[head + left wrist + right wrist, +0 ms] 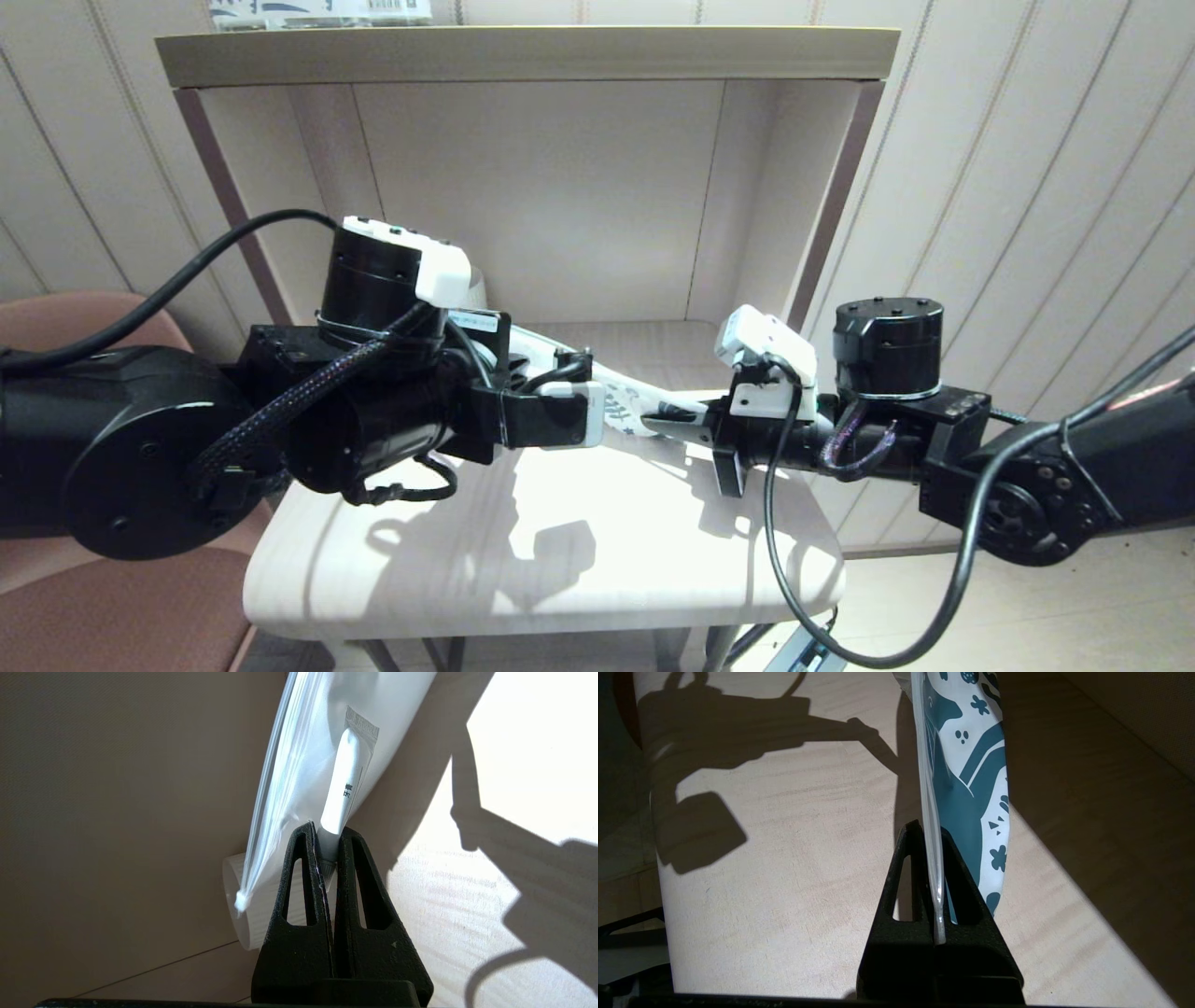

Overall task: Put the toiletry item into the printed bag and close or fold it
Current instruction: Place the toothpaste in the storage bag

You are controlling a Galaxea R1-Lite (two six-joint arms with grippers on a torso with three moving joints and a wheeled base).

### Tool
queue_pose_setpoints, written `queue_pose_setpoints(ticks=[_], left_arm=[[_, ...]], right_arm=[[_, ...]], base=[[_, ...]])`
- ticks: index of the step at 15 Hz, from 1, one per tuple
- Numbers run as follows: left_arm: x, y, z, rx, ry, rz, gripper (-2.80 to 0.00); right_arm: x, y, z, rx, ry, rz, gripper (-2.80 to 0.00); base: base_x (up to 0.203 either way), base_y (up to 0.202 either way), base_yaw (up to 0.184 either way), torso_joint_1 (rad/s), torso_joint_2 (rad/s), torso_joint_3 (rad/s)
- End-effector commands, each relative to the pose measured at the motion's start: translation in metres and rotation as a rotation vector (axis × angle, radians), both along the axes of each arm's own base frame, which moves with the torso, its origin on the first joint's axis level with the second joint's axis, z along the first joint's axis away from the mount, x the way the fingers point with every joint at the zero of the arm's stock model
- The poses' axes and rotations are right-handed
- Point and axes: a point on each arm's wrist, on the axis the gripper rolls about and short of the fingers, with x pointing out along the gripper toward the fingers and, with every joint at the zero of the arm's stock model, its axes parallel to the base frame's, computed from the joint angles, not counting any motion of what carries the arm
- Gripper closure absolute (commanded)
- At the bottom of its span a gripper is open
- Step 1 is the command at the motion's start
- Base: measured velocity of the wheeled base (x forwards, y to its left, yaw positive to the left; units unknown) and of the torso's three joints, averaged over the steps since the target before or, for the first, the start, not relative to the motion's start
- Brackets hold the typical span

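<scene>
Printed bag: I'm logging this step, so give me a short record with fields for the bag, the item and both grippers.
printed bag: held above the table by the right gripper
toiletry item: small white tube in the left gripper
left gripper: jaws shut on the tube end
right gripper: jaws shut on the leaf-printed end

- Head camera is looking forward and down from above at the table [523,560].
- Both wrist cameras are sitting close behind their fingers, sharing the printed bag [971,788] with the head view.
</scene>
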Motion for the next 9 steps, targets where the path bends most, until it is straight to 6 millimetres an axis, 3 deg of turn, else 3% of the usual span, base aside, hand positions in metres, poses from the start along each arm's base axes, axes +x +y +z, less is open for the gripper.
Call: queue_pose_setpoints(ticks=[1, 5, 9], left_arm=[[-0.001, 0.001, 0.006, -0.008, -0.020, -0.002, 0.00], [-0.010, 0.011, 0.044, -0.094, -0.107, 0.001, 0.00], [-0.009, 0.011, 0.046, -0.094, -0.108, 0.003, 0.00]], right_arm=[[0.000, 0.000, 0.001, 0.001, -0.008, 0.004, 0.00], [-0.001, 0.000, -0.004, -0.006, 0.003, 0.004, 0.00], [-0.003, 0.003, -0.003, -0.005, 0.001, 0.015, 0.00]], base=[[0.000, 0.000, 0.000, 0.000, 0.00, 0.000], [0.000, 0.000, 0.000, 0.000, 0.00, 0.000], [0.000, 0.000, 0.000, 0.000, 0.00, 0.000]])
